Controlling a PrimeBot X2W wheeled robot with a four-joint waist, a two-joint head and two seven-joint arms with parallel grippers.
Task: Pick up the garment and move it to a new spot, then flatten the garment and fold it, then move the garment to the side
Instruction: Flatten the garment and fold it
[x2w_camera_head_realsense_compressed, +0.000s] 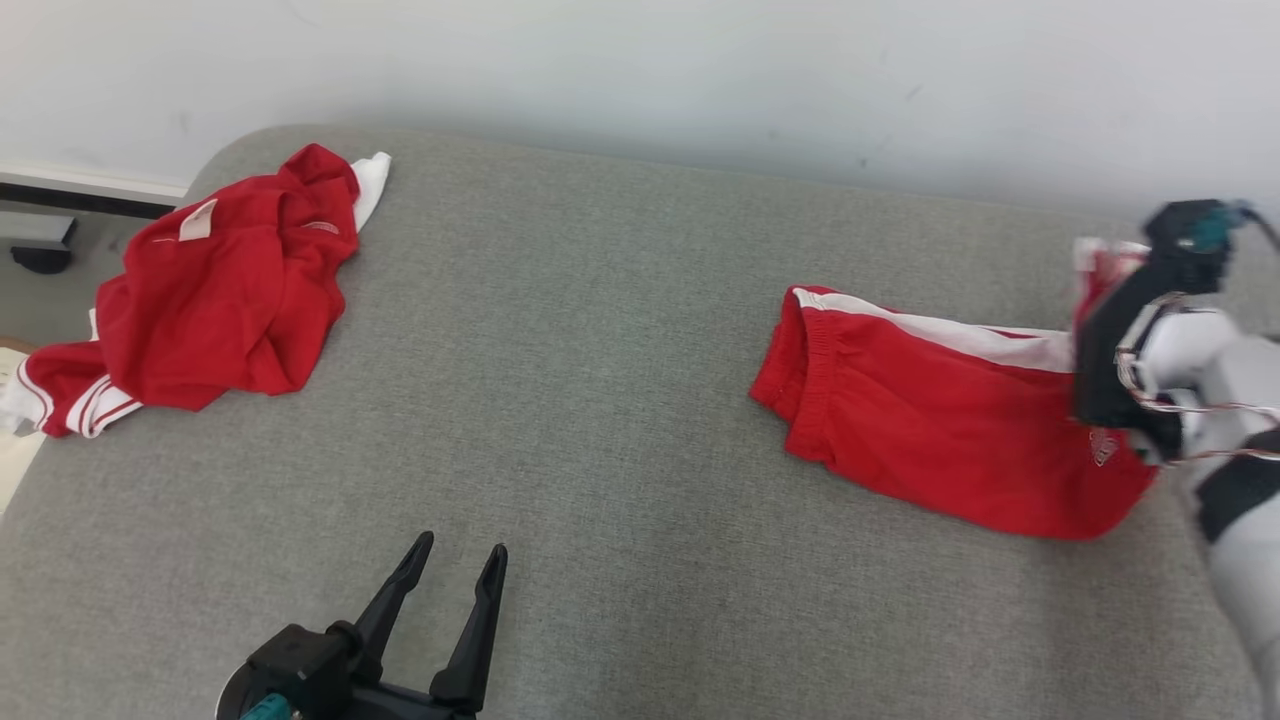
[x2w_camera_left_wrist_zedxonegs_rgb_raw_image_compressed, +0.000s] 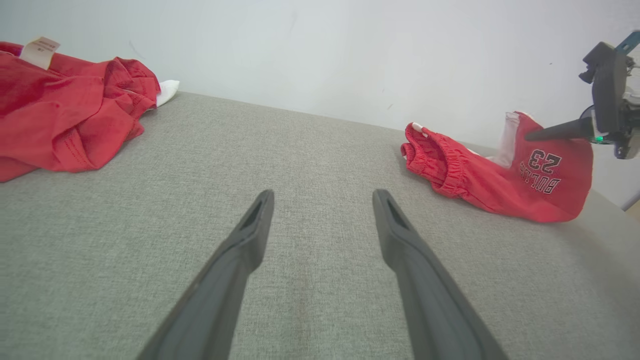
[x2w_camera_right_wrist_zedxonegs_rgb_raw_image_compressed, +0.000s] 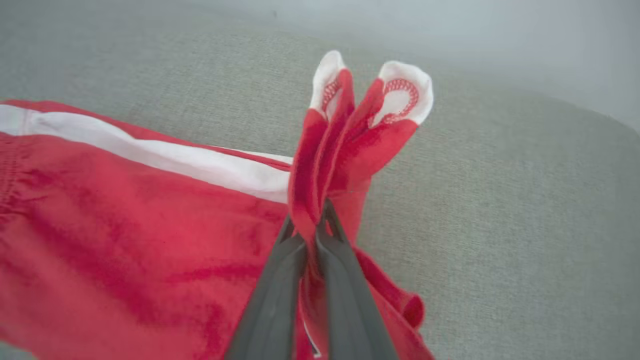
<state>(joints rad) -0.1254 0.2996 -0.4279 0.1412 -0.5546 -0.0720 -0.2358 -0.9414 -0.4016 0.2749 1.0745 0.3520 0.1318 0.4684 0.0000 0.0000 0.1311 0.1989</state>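
Right gripper (x2w_camera_right_wrist_zedxonegs_rgb_raw_image_compressed: 314, 215) clamped on a raised hem corner of the red shorts (x2w_camera_head_realsense_compressed: 930, 430), which lie at the right end of the grey cushion (x2w_camera_head_realsense_compressed: 600, 420). Left gripper (x2w_camera_head_realsense_compressed: 461, 547) spread wide, empty, above the cushion. Crumpled red shirt (x2w_camera_head_realsense_compressed: 220, 290) sits far left.

Our left gripper (x2w_camera_head_realsense_compressed: 461, 547) sits low, fingers spread wide. Our right gripper (x2w_camera_right_wrist_zedxonegs_rgb_raw_image_compressed: 310, 220) is pinched closed on the garment (x2w_camera_right_wrist_zedxonegs_rgb_raw_image_compressed: 125, 240).
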